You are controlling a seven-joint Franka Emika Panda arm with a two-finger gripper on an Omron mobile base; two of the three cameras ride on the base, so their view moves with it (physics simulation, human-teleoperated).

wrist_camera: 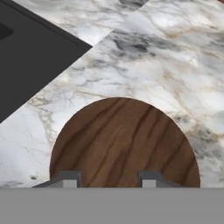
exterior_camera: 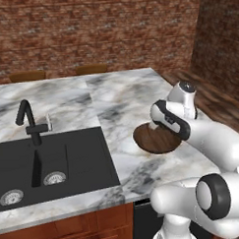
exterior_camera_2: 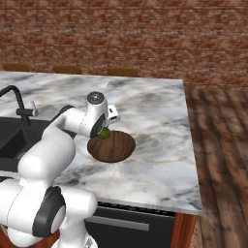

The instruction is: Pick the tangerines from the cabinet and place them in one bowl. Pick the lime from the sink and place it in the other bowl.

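Observation:
The dark brown wooden bowl (exterior_camera: 153, 142) (exterior_camera_2: 116, 147) (wrist_camera: 124, 142) sits on the marble counter to the right of the black sink (exterior_camera: 69, 160) (exterior_camera_2: 8, 138) (wrist_camera: 26, 52). My gripper (exterior_camera_2: 102, 133) (wrist_camera: 109, 180) hangs over the bowl's sink-side rim, shut on the small green lime (exterior_camera_2: 103, 131). In the hand view the two fingertips (wrist_camera: 70, 179) show against the bowl's middle and the lime is hidden. In the left base view my own forearm covers the fingers. The bowl's inside looks bare.
The black faucet (exterior_camera: 29, 121) (exterior_camera_2: 18, 104) stands behind the sink. The marble counter (exterior_camera: 125, 96) (exterior_camera_2: 155, 111) stretches away behind and to the right of the bowl. Its right edge drops to a wood floor (exterior_camera_2: 220, 145). A brick wall closes the back.

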